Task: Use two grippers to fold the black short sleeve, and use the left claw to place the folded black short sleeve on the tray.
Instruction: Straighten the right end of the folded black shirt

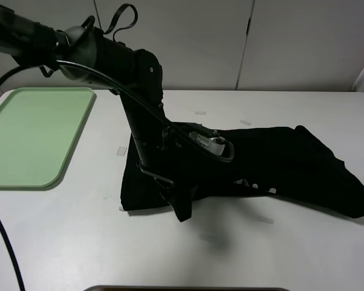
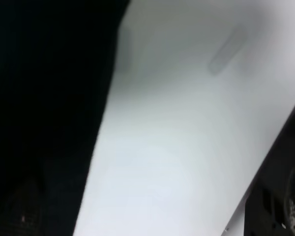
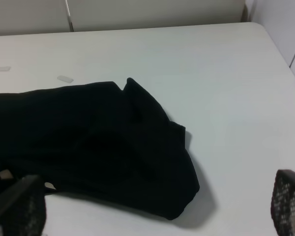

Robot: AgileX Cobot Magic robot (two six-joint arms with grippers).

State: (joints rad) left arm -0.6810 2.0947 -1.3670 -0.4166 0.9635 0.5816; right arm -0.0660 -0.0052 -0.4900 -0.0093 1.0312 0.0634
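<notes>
The black short sleeve (image 1: 279, 163) lies crumpled and stretched across the middle and right of the white table, with whitish lettering (image 1: 255, 185) showing near its front edge. My left gripper (image 1: 176, 203) hangs well above the shirt's front left edge. In the blurred left wrist view its fingers stand far apart, open (image 2: 152, 211), with black cloth (image 2: 44, 98) along one side and bare table between them. The right gripper (image 3: 155, 206) is open high up in front of the shirt and holds nothing; it is out of the exterior view. The pale green tray (image 1: 30, 139) lies empty at the far left.
Small tape marks (image 1: 200, 113) (image 1: 266, 220) dot the table around the shirt. White cabinet doors (image 1: 188, 42) stand behind the table. The left arm's cable (image 1: 6, 242) hangs down at the front left. A dark object (image 1: 188, 289) shows at the bottom edge.
</notes>
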